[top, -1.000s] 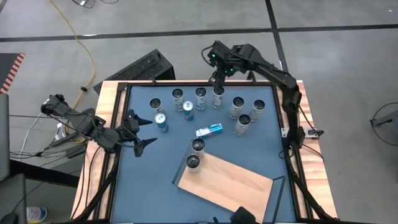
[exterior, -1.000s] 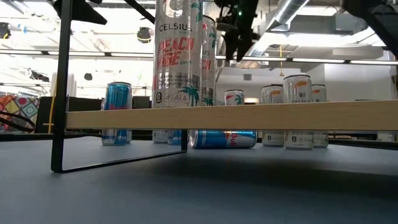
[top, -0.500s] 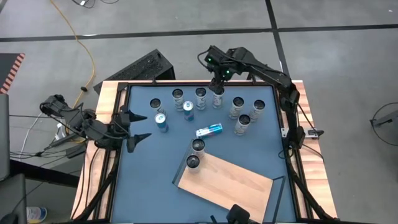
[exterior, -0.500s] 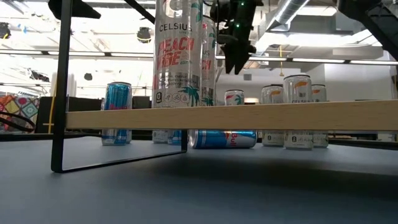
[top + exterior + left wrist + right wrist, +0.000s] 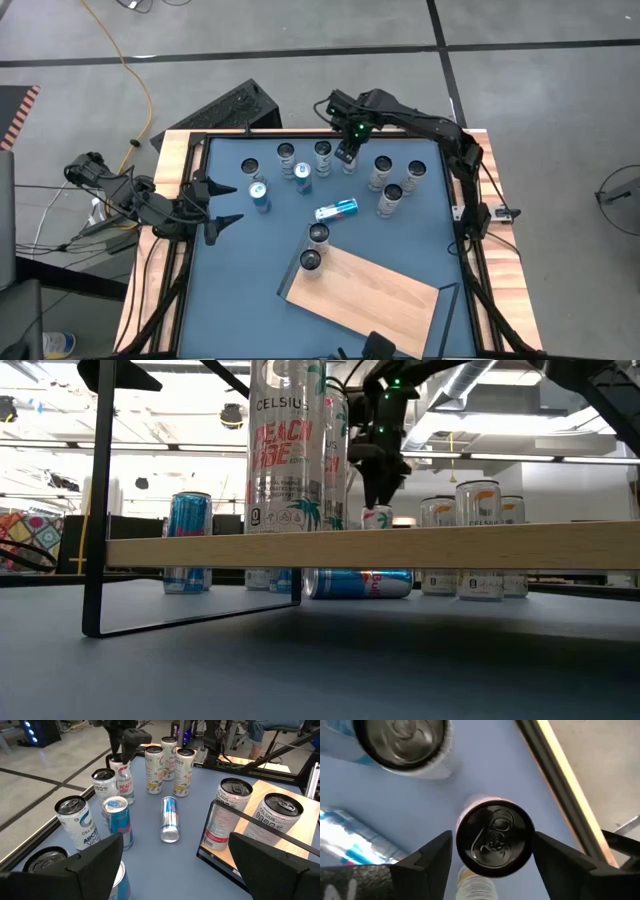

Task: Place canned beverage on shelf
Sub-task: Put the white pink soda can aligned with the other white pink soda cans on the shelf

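My right gripper (image 5: 349, 153) hangs open at the table's far edge, pointing steeply down. Its two fingers (image 5: 432, 854) stand on either side of the top of an upright can (image 5: 493, 839), just above its rim (image 5: 377, 517), without touching it. Several more cans stand upright on the blue table around it, and a blue one (image 5: 336, 209) lies on its side. The shelf (image 5: 375, 292), a light-wood board, stands near the front edge with two tall cans (image 5: 318, 235) upright on its far left corner. My left gripper (image 5: 215, 205) waits open near the left edge.
Upright cans crowd the far half of the table: a neighbour (image 5: 322, 152) stands just left of the can under my right gripper, and others (image 5: 392, 197) to its right. The table's wooden rim (image 5: 330, 135) runs close behind. The shelf's right part is bare board.
My right gripper has come down toward the can at the far edge and tipped to point more steeply downward, its fingers staying apart. My left gripper drew back a little toward the table's left edge and then kept still.
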Controlling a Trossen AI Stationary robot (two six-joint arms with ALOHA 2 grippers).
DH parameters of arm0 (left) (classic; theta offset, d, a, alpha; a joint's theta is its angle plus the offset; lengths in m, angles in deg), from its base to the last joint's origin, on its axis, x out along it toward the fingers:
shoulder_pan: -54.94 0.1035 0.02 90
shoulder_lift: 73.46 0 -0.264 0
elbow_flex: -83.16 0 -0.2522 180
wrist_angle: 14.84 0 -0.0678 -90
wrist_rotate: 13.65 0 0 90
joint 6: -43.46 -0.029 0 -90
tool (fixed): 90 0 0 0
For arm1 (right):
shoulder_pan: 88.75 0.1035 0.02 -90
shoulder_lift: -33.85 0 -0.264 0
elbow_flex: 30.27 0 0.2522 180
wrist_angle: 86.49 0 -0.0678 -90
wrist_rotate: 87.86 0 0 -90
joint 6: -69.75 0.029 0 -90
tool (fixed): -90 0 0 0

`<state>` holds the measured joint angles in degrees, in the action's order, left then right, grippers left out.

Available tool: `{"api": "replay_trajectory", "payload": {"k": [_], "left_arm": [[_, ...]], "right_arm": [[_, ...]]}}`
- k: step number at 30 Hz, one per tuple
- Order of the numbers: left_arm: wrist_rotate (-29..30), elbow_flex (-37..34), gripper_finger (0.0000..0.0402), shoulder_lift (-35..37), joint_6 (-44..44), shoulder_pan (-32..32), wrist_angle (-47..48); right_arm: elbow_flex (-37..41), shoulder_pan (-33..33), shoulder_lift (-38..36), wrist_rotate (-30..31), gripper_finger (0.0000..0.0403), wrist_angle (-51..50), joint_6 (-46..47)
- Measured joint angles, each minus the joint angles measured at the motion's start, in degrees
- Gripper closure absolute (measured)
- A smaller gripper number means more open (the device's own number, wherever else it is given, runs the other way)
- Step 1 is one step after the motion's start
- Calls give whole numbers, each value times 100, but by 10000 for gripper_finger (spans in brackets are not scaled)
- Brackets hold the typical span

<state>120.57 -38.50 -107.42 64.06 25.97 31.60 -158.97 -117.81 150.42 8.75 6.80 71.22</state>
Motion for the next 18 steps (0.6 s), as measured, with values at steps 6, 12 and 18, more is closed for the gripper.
{"api": "replay_trajectory", "payload": {"k": [6,12,18], "left_arm": [[69,0,54,0,0,0,-4],[114,0,54,0,0,0,-4],[119,0,54,-2,0,0,-4]], "right_arm": [[27,15,-21,106,131,25,-1],[29,5,-28,93,131,37,-22],[31,23,-28,223,136,225,0]]}}
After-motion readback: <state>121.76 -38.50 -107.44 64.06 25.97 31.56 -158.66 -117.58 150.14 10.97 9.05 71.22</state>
